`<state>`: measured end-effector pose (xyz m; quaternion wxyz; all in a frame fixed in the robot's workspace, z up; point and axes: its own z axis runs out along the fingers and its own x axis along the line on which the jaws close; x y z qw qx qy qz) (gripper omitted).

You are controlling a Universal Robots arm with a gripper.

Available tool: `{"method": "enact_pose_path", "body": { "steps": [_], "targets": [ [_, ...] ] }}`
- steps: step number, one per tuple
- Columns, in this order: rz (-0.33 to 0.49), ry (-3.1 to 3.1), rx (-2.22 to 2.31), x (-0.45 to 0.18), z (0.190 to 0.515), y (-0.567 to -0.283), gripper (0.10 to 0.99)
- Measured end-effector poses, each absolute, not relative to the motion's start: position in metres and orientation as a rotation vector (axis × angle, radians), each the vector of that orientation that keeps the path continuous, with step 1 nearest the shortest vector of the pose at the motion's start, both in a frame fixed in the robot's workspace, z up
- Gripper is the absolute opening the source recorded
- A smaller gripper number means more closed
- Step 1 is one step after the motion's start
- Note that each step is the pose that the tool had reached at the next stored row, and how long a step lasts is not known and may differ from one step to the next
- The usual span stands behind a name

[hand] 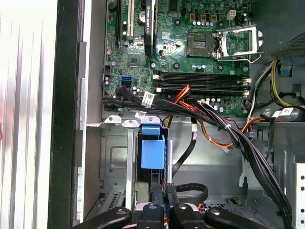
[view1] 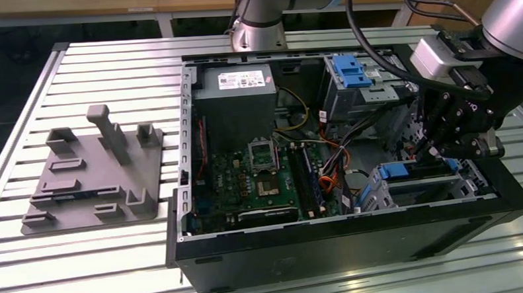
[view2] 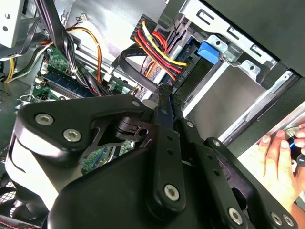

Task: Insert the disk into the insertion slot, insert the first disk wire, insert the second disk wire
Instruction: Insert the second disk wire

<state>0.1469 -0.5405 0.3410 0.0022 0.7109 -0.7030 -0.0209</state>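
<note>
Exterior view, left to right: a grey moulded fixture plate lies on the slatted metal table, close beside the open black computer case. Inside, the green motherboard sits left of the low silver perforated insertion slot; the blue-framed disk is seated there. The black gripper hangs just above it near the case's right wall, fingers narrowed on a black cable connector. A person's hand rests outside.
</note>
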Motion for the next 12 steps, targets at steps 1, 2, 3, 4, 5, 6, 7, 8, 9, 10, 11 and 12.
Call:
{"method": "enact_pose_path", "body": {
  "steps": [1,2,3,4,5,6,7,8,9,10,11,12],
  "targets": [
    [-0.066,-2.206,2.229,0.147,0.341,-0.5405,0.149],
    [-0.066,-2.207,2.229,0.1471,0.3409,-0.5405,0.149],
    [-0.066,-2.208,2.228,0.1471,0.3409,-0.5405,0.149],
    [-0.066,-2.208,2.228,0.1471,0.3408,-0.5405,0.149],
    [-0.066,-2.209,2.227,0.1471,0.3407,-0.5405,0.149],
    [-0.066,-2.209,2.226,0.1472,0.3407,-0.5405,0.149],
    [-0.066,-2.21,2.226,0.1472,0.3406,-0.5405,0.149],
    [-0.066,-2.211,2.225,0.1472,0.3405,-0.5405,0.149],
    [-0.066,-2.212,2.224,0.1473,0.3403,-0.5405,0.149],
    [-0.066,-2.213,2.223,0.1473,0.3402,-0.5405,0.149],
    [-0.066,-2.215,2.221,0.1474,0.3399,-0.5406,0.149],
    [-0.066,-2.217,2.219,0.1474,0.3396,-0.5406,0.149]
  ]
}}
